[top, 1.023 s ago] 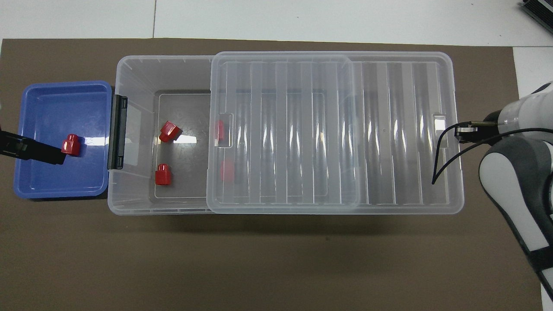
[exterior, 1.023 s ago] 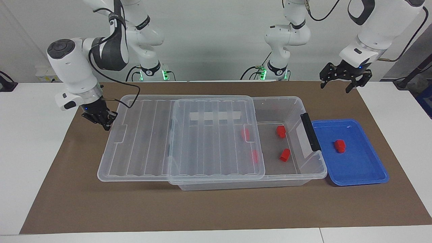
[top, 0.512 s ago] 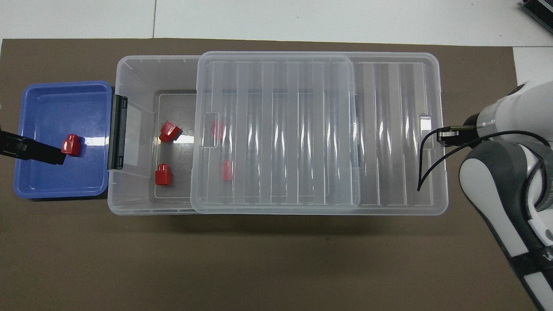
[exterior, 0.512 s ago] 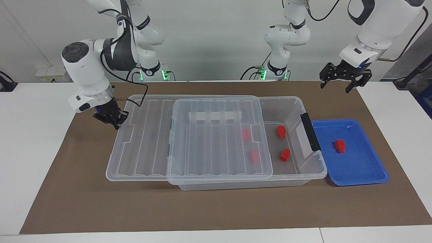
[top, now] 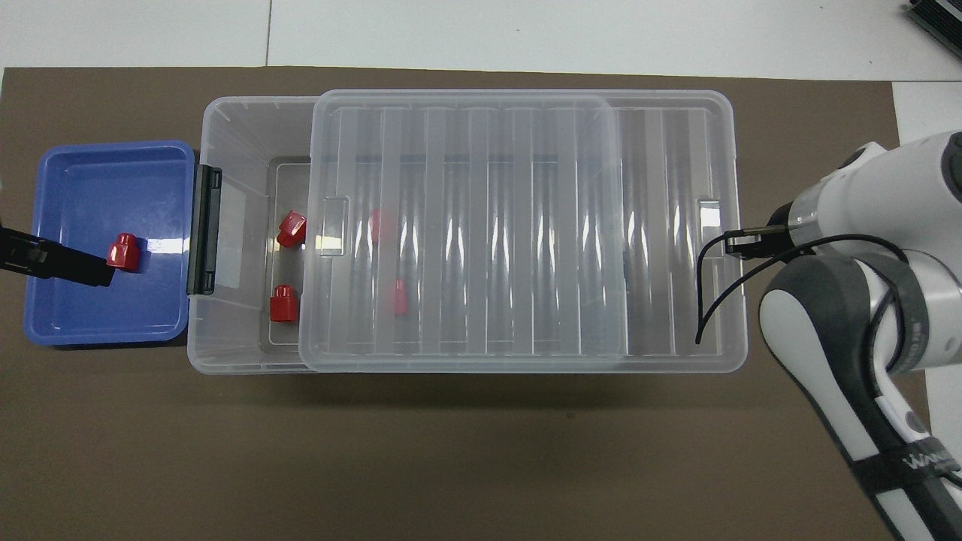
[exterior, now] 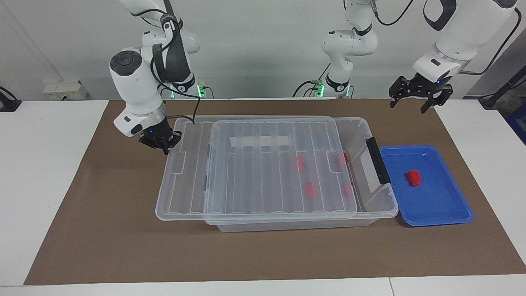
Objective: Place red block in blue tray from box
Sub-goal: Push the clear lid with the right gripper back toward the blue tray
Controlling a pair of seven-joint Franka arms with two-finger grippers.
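The ribbed lid (exterior: 263, 164) covers most of the box (exterior: 361, 135), so two red blocks (exterior: 299, 163) beneath it appear only as pale, blurred red shapes with no readable outline or orientation. In the overhead view, the lid's edge partly covers a third block (top: 291, 228), and the left gripper (top: 56, 259) is cut off by the picture's edge over the blue tray (top: 105, 161). The right gripper (top: 755, 242) is largely hidden under its own arm in that view, and contact with the lid's end cannot be determined.

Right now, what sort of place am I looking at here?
Most likely a robotics lab bench set up for manipulation trials. Two Franka arms stand at a white table covered by a brown mat, with a clear storage box and a blue tray laid out as test props against a bare wall.
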